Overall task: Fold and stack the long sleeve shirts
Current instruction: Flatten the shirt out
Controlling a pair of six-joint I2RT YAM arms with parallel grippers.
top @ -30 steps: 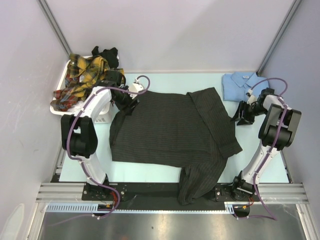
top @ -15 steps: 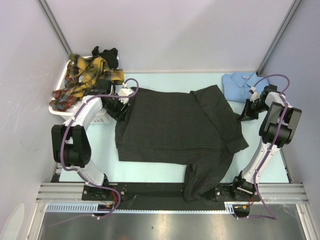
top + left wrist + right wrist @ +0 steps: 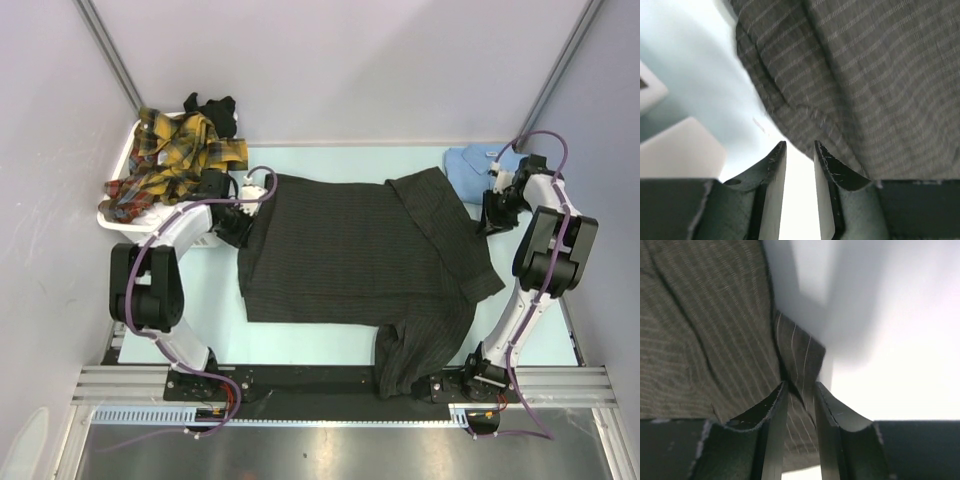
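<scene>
We had the black shirt (image 3: 350,250) spread flat on the table (image 3: 330,160), with one bit trailing over the near edge. The left gripper (image 3: 799,145) sat at the shirt's left edge, near the basket (image 3: 128,152). Its fingers were narrow with bare table showing through the gap and cloth right at the tips. The right gripper (image 3: 799,386) was partway along the shirt's right edge, fingers narrow too, with a fold of pinstripe in the gap. We couldn't tell if it was actually pinched. The blue shirt (image 3: 468,165) lay folded at the far right, and the plaid shirts (image 3: 175,155) were heaped in the basket.
</scene>
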